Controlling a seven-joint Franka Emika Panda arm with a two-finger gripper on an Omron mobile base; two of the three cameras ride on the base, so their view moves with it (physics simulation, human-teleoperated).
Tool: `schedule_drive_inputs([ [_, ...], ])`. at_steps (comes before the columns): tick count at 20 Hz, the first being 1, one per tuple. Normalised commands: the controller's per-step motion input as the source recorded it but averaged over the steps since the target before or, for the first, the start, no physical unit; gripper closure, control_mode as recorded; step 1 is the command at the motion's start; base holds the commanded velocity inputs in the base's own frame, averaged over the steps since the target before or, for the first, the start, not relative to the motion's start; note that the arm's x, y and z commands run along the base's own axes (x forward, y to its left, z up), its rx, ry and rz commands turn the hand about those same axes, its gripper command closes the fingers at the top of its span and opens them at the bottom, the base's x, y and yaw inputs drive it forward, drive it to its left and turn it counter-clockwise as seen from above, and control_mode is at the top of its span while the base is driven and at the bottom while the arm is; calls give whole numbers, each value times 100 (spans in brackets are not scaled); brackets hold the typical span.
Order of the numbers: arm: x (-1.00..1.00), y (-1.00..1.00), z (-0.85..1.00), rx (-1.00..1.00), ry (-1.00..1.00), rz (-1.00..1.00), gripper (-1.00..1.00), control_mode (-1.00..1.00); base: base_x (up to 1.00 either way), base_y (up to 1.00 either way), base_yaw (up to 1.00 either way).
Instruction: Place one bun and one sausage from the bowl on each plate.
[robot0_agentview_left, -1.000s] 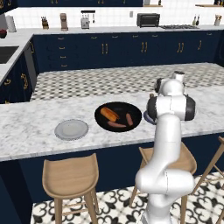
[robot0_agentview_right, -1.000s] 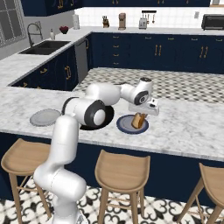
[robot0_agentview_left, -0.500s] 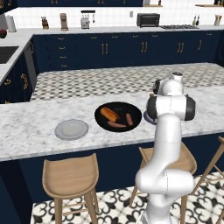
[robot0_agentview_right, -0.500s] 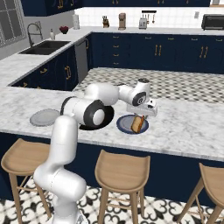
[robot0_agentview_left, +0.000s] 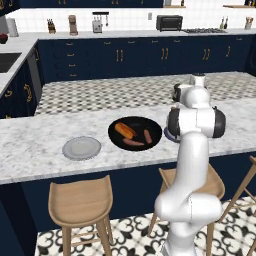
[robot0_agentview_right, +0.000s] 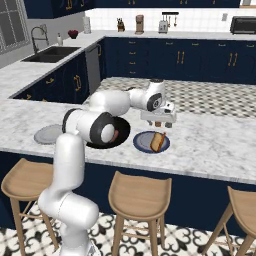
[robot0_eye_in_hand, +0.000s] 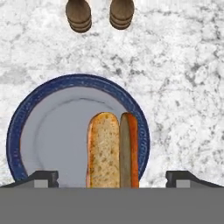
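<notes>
- A white robot arm is reaching over a marble kitchen counter (robot0_agentview_left: 30, 145), and its gripper (robot0_agentview_right: 158, 121) is hanging just above a blue-rimmed plate (robot0_agentview_right: 142, 142).
- The fingertips (robot0_eye_in_hand: 43, 177) are standing wide apart at the two lower corners of the hand view, gripping nothing.
- A toasted bun (robot0_eye_in_hand: 103, 148) is lying on the right half of that blue-rimmed plate (robot0_eye_in_hand: 26, 113).
- Just beside this plate, a wide black bowl (robot0_agentview_left: 150, 126) is sitting near the middle of the counter, holding another bun (robot0_agentview_left: 125, 131) and two sausages (robot0_agentview_left: 134, 143).
- On the bowl's other side, a light grey plate (robot0_agentview_left: 81, 148) is lying bare, apart from the bowl.
- Two small brown wooden shakers (robot0_eye_in_hand: 79, 15) are standing on the marble beyond the blue-rimmed plate.
- Wooden stools (robot0_agentview_left: 80, 202) are lining the near side of the counter.
</notes>
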Motion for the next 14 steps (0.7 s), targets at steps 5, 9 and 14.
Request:
schedule_drive_inputs([
  [5,-2,96,46,2,-3,6,-100,-100,0,0,0],
  [9,-7,100,8,-1,-2,20,-100,-100,0,0,0],
  [14,-60,99,4,2,-4,28,-100,-100,0,0,0],
])
